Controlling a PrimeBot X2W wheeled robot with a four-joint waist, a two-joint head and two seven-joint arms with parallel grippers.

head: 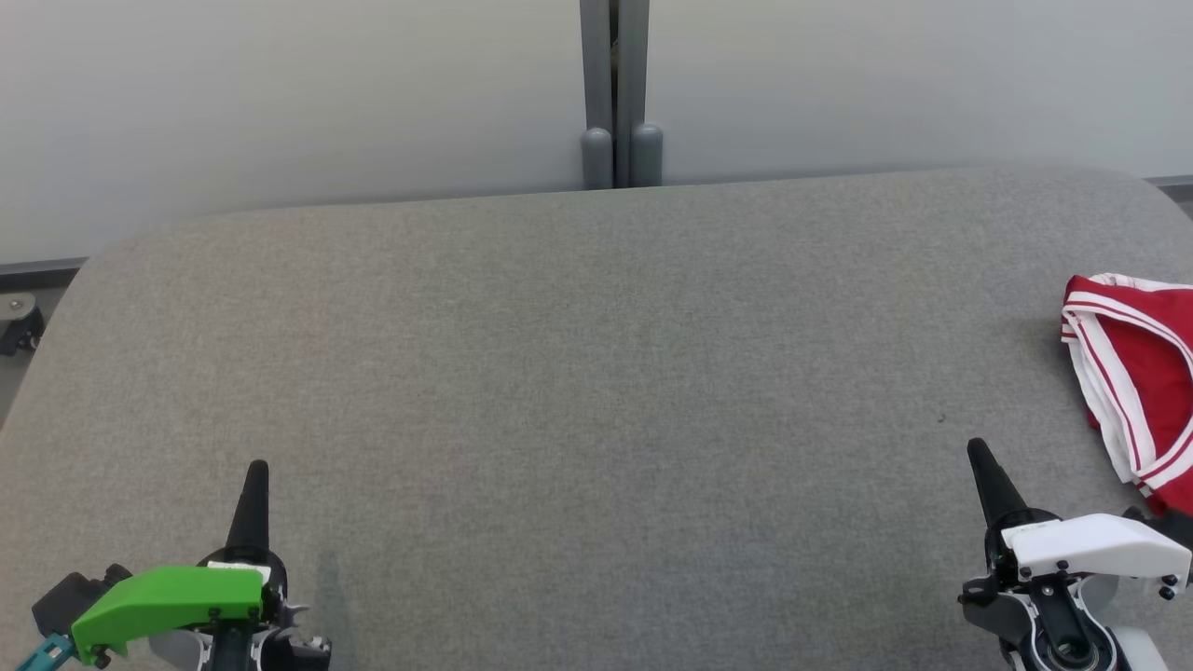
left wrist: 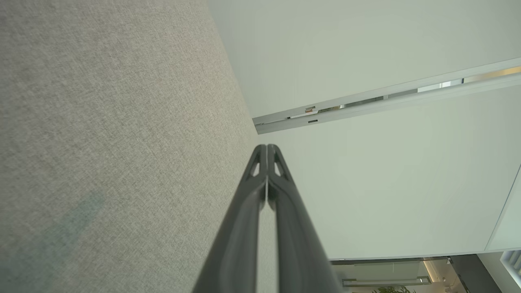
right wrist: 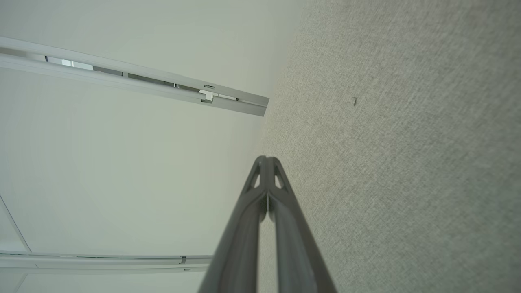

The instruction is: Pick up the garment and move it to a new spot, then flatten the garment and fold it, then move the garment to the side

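Red garment [head: 1142,373] with white stripes lies bunched at the right edge of the grey table [head: 596,373], near the right pincer [head: 979,452], left pincer [head: 256,471] at the near left, well apart, both pincers pressed together, pinching nothing.

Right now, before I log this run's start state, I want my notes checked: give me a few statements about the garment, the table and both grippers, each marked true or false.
1. The garment is red with white stripes. True.
2. The garment lies in the middle of the table. False: it lies far to the right on the table, cut off by the head view's edge.
3. The left gripper is shut and holds nothing. True.
4. The right gripper is clamped on the garment. False: it is shut on nothing, with its fingertips apart from the cloth.
5. A grey post stands behind the table's far edge. True.
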